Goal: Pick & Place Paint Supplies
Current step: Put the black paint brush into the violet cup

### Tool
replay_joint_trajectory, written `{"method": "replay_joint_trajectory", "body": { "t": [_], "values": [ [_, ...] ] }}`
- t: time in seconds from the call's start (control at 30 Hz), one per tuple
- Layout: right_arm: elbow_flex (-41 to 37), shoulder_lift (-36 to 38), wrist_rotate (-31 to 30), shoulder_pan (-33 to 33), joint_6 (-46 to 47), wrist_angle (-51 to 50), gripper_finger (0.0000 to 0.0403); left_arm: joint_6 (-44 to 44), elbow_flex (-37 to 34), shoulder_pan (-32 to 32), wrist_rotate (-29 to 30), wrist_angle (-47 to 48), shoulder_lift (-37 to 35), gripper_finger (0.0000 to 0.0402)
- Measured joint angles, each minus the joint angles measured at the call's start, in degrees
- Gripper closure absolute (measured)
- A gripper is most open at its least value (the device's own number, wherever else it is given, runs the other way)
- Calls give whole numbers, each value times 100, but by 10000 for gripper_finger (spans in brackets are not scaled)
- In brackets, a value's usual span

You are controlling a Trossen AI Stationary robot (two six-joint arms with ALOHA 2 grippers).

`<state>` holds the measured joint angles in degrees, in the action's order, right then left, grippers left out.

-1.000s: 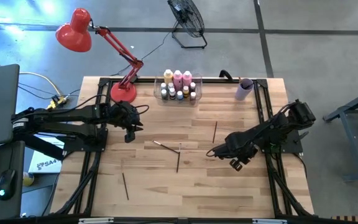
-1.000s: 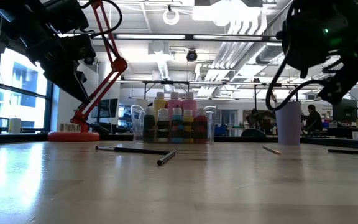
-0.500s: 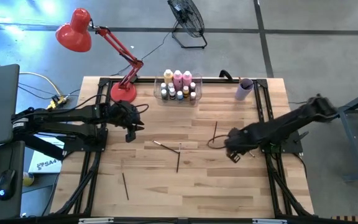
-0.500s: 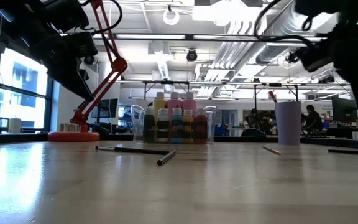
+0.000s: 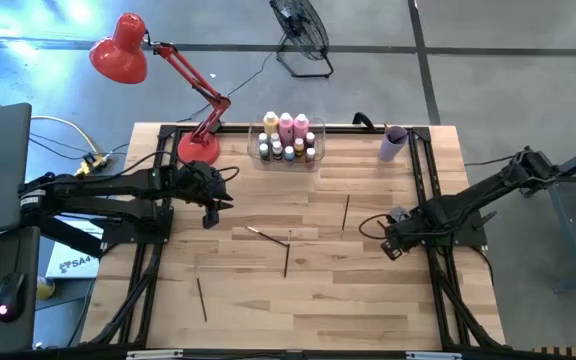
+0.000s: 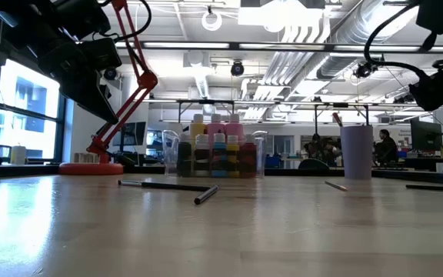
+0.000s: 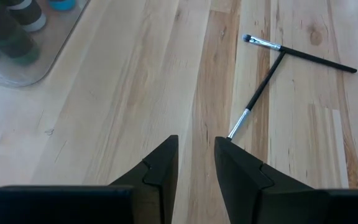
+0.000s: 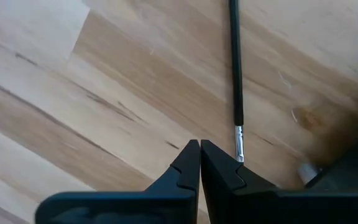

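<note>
Paint bottles point(image 5: 286, 137) are seen gathered in the bin point(image 5: 313, 160) at the table's far edge. 4 brushes are left loose mid-table. Right gripper point(image 5: 392, 247), near the right edge, is clenched on nothing; left gripper point(image 5: 209, 216) hangs part-open, empty.
</note>
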<state>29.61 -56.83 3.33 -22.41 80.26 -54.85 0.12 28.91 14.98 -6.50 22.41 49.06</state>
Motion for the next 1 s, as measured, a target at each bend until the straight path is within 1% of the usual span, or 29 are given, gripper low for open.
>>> {"method": "replay_joint_trajectory", "body": {
  "t": [0.13, 0.27, 0.4, 0.5, 0.57, 0.73, 0.83, 1.0],
  "values": [
    [-1, -87, 0, 0, 443, 7, 399, 0, 2, 0, 2, 2, 0, 300],
    [-3, -282, 35, 0, 1203, -4, 399, 0, 2, 0, 15, 0, 0, 300],
    [-4, -584, 417, 0, 1521, 0, 400, 0, 2, 0, 26, 0, 0, 300],
    [-7, -810, 800, 0, 1625, 17, 400, 0, 2, 0, 24, 1, 0, 300],
    [-11, -929, 926, -22, 1615, 99, 400, 0, 2, 0, 24, 2, 0, 300],
    [-11, -1101, 838, -265, 1485, 194, 400, 0, 2, 0, 22, 0, 0, 300],
    [-11, -1141, 527, -492, 1509, 203, 400, 0, 2, 0, 22, 0, 0, 300],
    [-11, -1185, 160, -855, 1904, 229, 400, 0, 2, 0, 20, 0, 0, 300]
  ]
}}
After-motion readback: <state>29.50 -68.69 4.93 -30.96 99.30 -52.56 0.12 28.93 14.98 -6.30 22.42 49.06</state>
